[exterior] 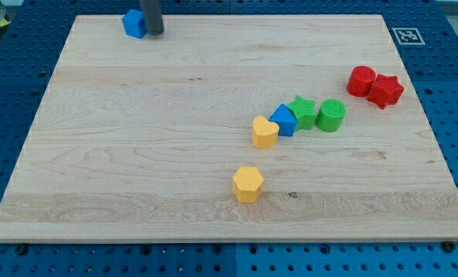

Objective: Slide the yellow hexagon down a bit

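The yellow hexagon point(248, 184) lies on the wooden board point(136, 154), below the middle, apart from the other blocks. My tip point(154, 32) is at the view's top left, touching the right side of a blue block point(134, 23). The tip is far up and to the left of the yellow hexagon.
A yellow heart point(265, 131), a blue block point(284, 120), a green star point(302, 112) and a green cylinder point(331, 115) form a row right of centre. A red cylinder point(361, 81) and a red star point(386, 90) sit at the right.
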`<state>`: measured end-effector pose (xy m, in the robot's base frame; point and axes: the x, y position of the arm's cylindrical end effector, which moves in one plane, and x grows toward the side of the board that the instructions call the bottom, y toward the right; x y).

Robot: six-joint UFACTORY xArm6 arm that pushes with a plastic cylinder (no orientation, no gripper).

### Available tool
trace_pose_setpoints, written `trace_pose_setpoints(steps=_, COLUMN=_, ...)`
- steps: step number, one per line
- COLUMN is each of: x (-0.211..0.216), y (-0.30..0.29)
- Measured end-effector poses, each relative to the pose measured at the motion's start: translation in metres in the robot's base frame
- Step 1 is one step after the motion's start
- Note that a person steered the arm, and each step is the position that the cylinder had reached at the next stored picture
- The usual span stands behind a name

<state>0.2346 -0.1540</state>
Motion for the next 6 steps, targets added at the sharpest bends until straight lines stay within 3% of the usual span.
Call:
trace_pose_setpoints(steps=2, x=0.000, y=-0.035)
trace_pose_setpoints(steps=5, x=0.251, y=0.076)
trace_pose_setpoints(steps=6, x=0.309, y=0.142)
